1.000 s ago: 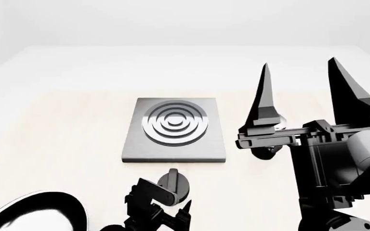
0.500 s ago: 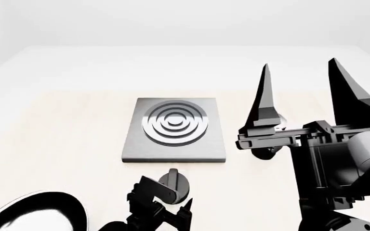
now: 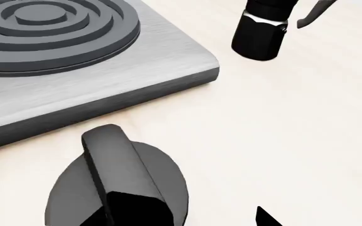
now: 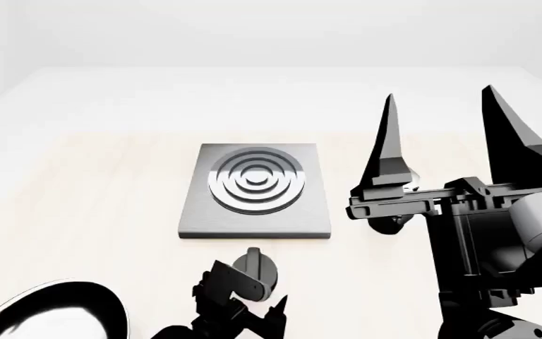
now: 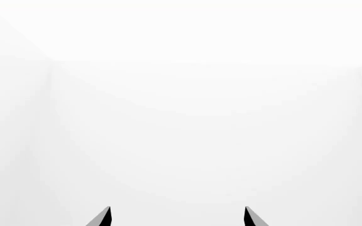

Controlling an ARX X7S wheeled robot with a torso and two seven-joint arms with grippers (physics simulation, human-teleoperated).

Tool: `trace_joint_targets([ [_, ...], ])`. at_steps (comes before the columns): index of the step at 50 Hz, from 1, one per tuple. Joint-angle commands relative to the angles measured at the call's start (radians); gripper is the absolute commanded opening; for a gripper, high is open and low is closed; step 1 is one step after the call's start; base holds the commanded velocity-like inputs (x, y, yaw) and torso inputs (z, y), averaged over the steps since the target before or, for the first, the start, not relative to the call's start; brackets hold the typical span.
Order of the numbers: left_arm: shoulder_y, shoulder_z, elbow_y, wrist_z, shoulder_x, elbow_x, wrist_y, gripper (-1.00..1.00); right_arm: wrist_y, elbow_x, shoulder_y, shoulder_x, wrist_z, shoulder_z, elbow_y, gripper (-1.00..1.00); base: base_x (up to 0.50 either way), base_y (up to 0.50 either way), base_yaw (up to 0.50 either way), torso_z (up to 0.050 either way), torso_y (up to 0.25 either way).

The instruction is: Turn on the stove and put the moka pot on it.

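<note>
Our left gripper [image 4: 252, 300] sits low at the tabletop's near edge, fingers spread around the stove knob [image 4: 254, 270], not clamped on it. Our right gripper [image 4: 440, 134] is raised, jaws wide apart, pointing up, empty. It mostly hides the moka pot [image 3: 261, 29], which stands just right of the stove [image 4: 255, 189]. A frying pan [image 4: 45, 314] fills the near-left corner.

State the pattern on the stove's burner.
Concentric dark-grey rings on the burner; clearest in the left wrist view.
</note>
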Motion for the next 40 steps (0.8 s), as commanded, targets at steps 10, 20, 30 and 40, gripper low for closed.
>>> trace_joint_targets([
  [10,0.018,0.056,0.125,0.001,-0.004,-0.016,-0.057,1.00,-0.015,0.007,-0.010,0.009,0.007,0.000,0.007,1.00,0.00,0.00,0.00,0.000,0.000],
  [20,-0.007,0.059,0.169,-0.006,-0.005,-0.024,-0.080,1.00,-0.027,0.007,-0.019,0.013,0.009,-0.002,0.013,1.00,0.00,0.00,0.00,0.000,0.000],
  [30,-0.108,0.019,0.216,-0.032,0.003,-0.045,-0.121,1.00,-0.025,0.014,-0.019,0.019,0.014,0.003,0.012,1.00,0.00,0.00,0.00,0.000,0.000],
  [40,-0.097,-0.183,0.394,-0.171,-0.003,-0.017,0.162,1.00,-0.021,0.020,0.002,0.036,0.010,0.022,0.044,1.00,0.00,0.00,0.00,0.000,0.000],
])
